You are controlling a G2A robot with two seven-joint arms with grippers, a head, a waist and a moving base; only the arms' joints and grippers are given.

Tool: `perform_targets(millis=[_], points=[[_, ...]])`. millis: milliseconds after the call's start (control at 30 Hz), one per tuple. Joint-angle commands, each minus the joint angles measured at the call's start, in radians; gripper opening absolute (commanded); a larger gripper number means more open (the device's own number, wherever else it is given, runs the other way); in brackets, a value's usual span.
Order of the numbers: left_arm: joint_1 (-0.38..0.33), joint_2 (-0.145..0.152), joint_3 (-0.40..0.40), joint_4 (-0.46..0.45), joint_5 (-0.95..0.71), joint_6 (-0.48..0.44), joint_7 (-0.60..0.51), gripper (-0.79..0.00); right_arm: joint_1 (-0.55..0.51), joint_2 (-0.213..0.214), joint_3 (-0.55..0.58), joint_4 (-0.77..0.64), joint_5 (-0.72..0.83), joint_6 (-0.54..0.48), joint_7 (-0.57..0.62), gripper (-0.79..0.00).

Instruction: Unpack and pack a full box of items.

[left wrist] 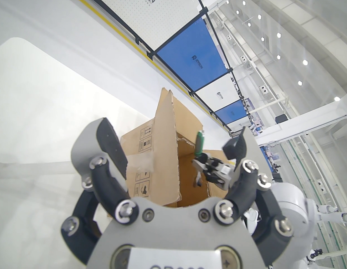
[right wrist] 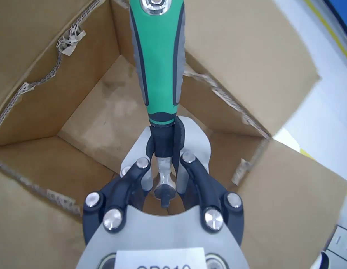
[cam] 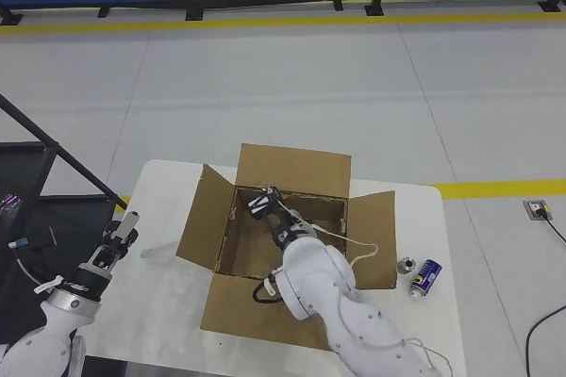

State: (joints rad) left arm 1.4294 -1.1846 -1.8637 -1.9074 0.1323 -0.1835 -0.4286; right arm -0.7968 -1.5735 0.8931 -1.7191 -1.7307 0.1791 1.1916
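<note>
The green-handled tool (right wrist: 158, 57) is standing up the middle of the right wrist view, its metal shank pinched between the closed fingers of the right gripper (right wrist: 165, 144), which is holding it over the open cardboard box (cam: 292, 170). In the top view the box is sitting mid-frame on the white table (cam: 170, 302), all four flaps folded outward. The stretch of box floor showing behind the tool is looking bare. With a blue can (cam: 426, 276) and a small round metal piece (cam: 406, 265) lying on the table at the frame's right, just beside the right-hand flap, unpacking is probably close to done. Whether this tool is leaving the box or going in cannot be told. Repacking all the items is likely what is left.

The left gripper (left wrist: 173, 138) is hanging at the lower left of the top view, spread wide and gripping nothing, facing the box's left flap. The folded-out flaps are leaving the tool's path clear.
</note>
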Motion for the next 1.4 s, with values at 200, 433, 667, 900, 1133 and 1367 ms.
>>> perform_targets(millis=[200, 433, 667, 900, 1133, 1367], points=[[0.000, 0.000, 0.000, 0.000, 0.000, 0.000, 0.000, 0.000, -0.344, 0.039, 0.138, -0.480, -0.224, 0.043, -0.029, -0.785], [0.000, 0.000, 0.000, 0.000, 0.000, 0.000, 0.000, 0.000, -0.577, 0.048, 0.273, -0.631, -0.279, 0.204, -0.107, -0.785], [0.000, 0.000, 0.000, 0.000, 0.000, 0.000, 0.000, 0.000, -0.703, 0.054, 0.527, -0.631, -0.029, 0.172, -0.110, -0.785], [0.000, 0.000, 0.000, 0.000, 0.000, 0.000, 0.000, 0.000, -0.744, 0.068, 0.739, -0.526, 0.267, -0.036, -0.066, -0.785], [0.000, 0.000, 0.000, 0.000, 0.000, 0.000, 0.000, 0.000, -0.611, 0.093, 0.815, -0.255, 0.467, -0.302, 0.038, -0.785], [0.000, 0.000, 0.000, 0.000, 0.000, 0.000, 0.000, 0.000, -0.491, 0.109, 0.776, -0.067, 0.477, -0.373, 0.109, -0.785]])
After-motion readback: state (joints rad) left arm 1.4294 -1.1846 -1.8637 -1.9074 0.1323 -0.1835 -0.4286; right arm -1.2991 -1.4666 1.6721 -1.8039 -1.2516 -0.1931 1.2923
